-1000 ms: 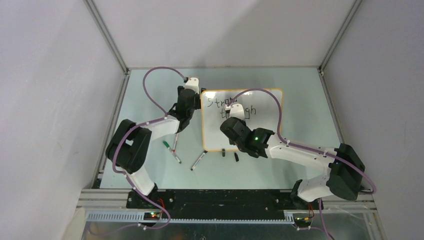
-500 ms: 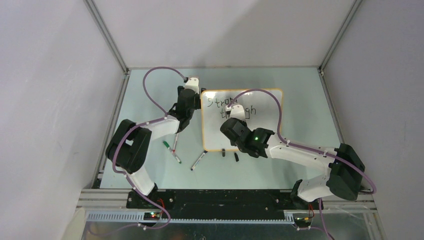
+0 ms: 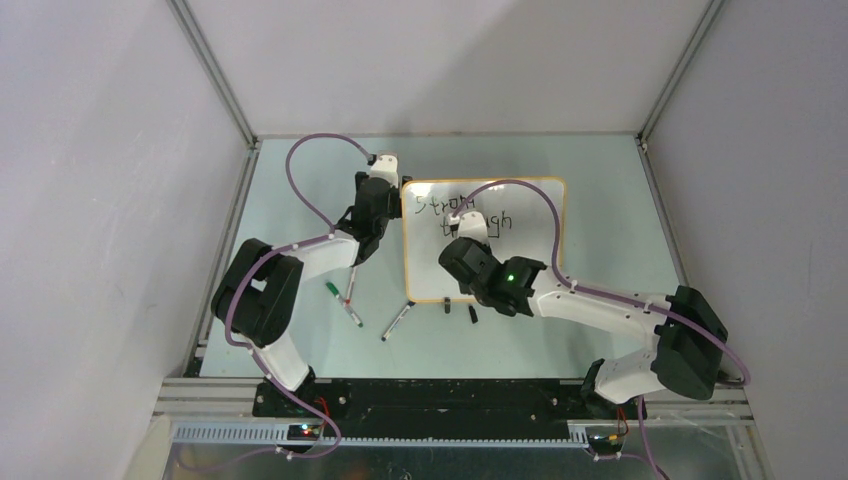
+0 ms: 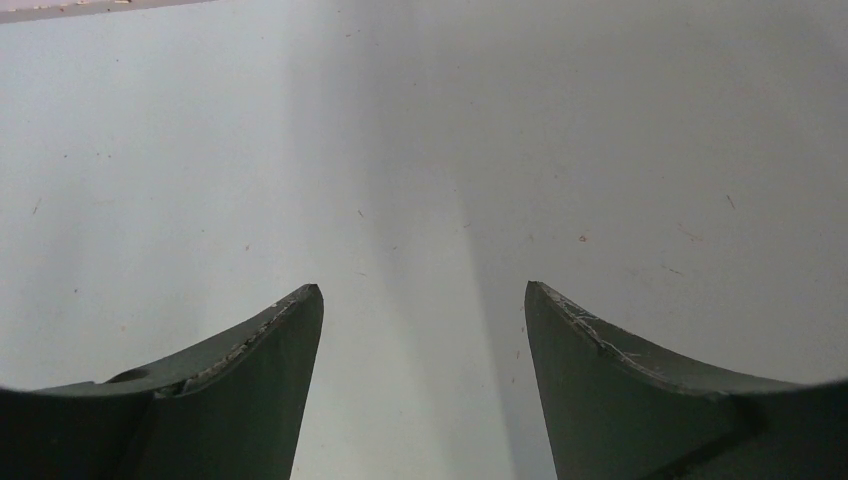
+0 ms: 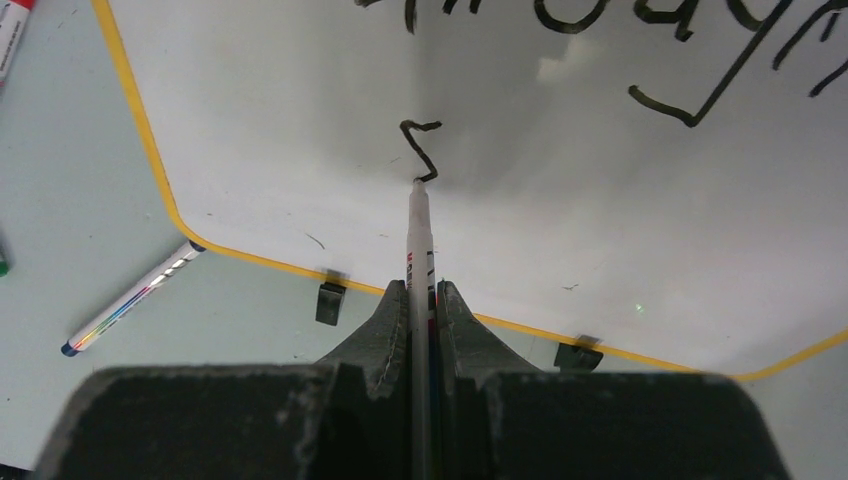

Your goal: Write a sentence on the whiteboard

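Two grippers: right gripper (image 5: 420, 292) clamped on a whiteboard marker (image 5: 417, 230), tip touching the whiteboard (image 5: 620, 260) mid-table, at the third line of the sentence (image 5: 420, 150). Left gripper (image 4: 423, 295): jaws apart, empty, beside the board's far-left corner. Risk: hard pressing could slide the unheld board, skewing letters.

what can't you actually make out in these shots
- Thin black handwritten lettering on the glossy white, orange-rimmed whiteboard: top view, the right arm covers parts of both lines; right wrist view, the top edge crops them.
- Open left end effector: top view, its own wrist hides whether it touches the board.
- Loose white marker pens: top view, too small to read labels.
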Robot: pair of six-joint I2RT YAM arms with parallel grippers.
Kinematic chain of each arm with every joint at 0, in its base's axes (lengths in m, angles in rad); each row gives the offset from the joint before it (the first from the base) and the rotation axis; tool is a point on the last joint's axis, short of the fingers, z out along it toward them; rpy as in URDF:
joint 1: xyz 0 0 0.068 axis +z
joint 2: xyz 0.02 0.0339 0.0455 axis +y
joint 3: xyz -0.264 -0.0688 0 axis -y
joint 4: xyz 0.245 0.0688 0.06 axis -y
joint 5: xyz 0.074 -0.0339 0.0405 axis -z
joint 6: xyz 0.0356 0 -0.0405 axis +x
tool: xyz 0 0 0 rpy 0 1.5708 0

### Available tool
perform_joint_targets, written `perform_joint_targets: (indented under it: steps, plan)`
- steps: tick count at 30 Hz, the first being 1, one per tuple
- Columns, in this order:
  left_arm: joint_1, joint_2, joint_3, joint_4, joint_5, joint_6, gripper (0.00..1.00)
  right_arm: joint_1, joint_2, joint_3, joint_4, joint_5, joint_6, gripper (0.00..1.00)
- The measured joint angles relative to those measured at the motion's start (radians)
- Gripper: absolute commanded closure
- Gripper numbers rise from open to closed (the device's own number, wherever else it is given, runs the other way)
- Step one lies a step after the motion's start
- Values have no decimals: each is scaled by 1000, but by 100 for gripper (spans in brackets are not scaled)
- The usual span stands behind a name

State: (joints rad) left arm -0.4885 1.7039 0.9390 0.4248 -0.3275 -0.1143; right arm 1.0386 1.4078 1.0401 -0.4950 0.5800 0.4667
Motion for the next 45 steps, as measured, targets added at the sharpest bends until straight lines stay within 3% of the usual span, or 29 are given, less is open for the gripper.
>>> perform_joint_targets:
  steps: [21,45]
  plan:
    - [0,0,0,0,0,0,20,23,19,21,23,-27,-26,100]
    - [0,0,0,11,0,0,20,-22,-264,-130,240,-111,-278,100]
